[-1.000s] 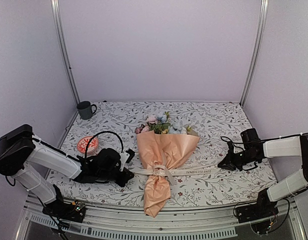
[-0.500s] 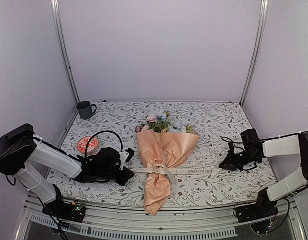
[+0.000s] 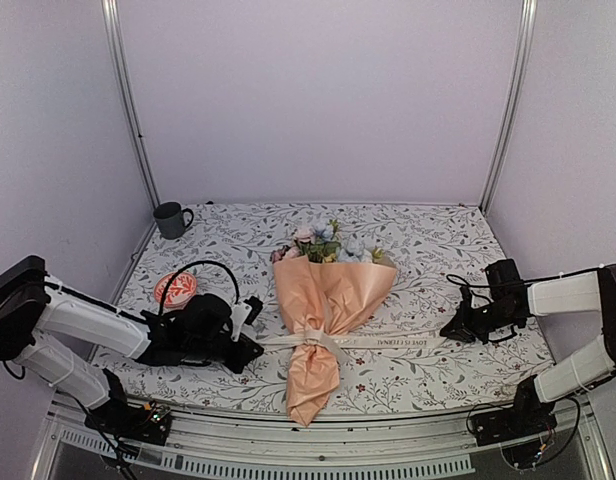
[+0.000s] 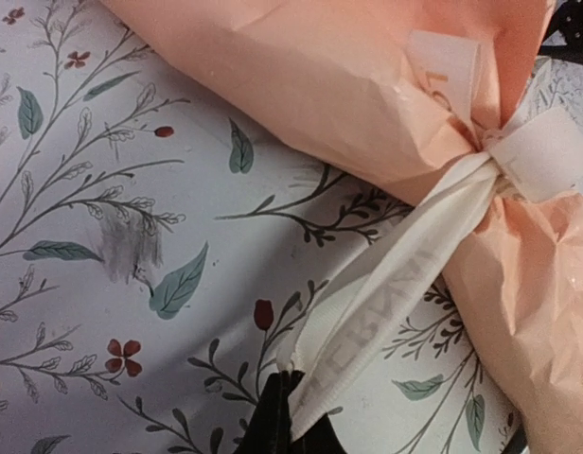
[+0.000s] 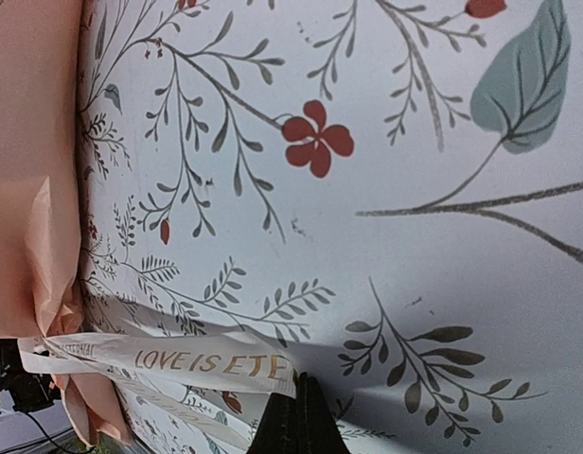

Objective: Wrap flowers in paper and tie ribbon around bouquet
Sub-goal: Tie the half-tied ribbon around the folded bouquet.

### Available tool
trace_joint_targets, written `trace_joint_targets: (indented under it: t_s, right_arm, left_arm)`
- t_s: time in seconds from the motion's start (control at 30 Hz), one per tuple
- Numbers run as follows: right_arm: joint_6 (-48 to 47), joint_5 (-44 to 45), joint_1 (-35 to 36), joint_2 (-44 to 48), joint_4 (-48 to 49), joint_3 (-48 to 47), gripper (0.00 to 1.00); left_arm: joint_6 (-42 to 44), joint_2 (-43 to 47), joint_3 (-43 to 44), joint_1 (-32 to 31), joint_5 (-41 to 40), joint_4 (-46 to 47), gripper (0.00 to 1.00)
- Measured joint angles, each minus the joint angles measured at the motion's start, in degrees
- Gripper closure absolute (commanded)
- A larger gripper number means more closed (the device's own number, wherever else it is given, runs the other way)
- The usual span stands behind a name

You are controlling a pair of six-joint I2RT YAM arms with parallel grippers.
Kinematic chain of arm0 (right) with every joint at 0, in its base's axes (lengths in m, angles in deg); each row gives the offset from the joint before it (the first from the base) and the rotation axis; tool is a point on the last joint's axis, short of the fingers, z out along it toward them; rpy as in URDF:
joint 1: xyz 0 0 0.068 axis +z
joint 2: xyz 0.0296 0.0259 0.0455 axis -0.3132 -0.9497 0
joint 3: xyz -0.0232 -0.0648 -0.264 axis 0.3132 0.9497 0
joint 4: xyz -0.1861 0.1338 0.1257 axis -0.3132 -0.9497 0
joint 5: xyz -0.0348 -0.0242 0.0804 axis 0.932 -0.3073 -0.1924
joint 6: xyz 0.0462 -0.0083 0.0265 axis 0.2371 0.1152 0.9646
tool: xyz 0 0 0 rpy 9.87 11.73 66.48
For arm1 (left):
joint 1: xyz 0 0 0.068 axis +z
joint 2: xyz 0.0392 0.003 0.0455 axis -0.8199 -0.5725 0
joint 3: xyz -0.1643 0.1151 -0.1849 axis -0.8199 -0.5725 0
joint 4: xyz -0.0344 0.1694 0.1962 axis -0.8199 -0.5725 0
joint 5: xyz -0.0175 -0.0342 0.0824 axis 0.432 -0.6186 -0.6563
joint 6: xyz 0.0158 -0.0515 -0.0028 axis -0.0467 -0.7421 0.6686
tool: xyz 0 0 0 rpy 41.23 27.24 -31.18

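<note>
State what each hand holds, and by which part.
The left hand grips the ribbon by its left end; the right hand grips its right end.

The leaf-print tablecloth carries the bouquet, the ribbon, a dark mug and a red-and-white dish.

Seen from above, the paper hides the stems of the flowers, and the print on the ribbon is small but readable. A black cable partly covers the dish at left. In the left wrist view the paper runs off the top and right edges, the ribbon's lettering is blurred, and the bottom edge cuts the left gripper. In the right wrist view the right gripper, also cut at the bottom, covers the print after "LOVE IS ETE"; the paper runs off the left edge.
</note>
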Motion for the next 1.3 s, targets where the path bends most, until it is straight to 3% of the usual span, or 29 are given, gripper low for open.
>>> trace_joint_targets:
  t_s: [0.87, 1.1, 1.3]
  right_arm:
    - [-0.02, 0.02, -2.75, 1.05, 0.02, 0.66, 0.99]
    - [-1.29, 0.11, -2.29, 1.36, -2.32, -1.53, 0.60]
    - [-1.77, 4.33, 0.85, 7.58, -8.04, -8.46, 0.47]
  left_arm:
    - [-3.28, -1.29, -1.36, -0.11, 1.75, 0.66, 1.00]
    - [-1.64, -1.33, -1.29, -0.59, 2.95, 0.94, 1.00]
    - [-0.07, -2.47, -0.02, -0.96, 3.50, 0.44, 1.00]
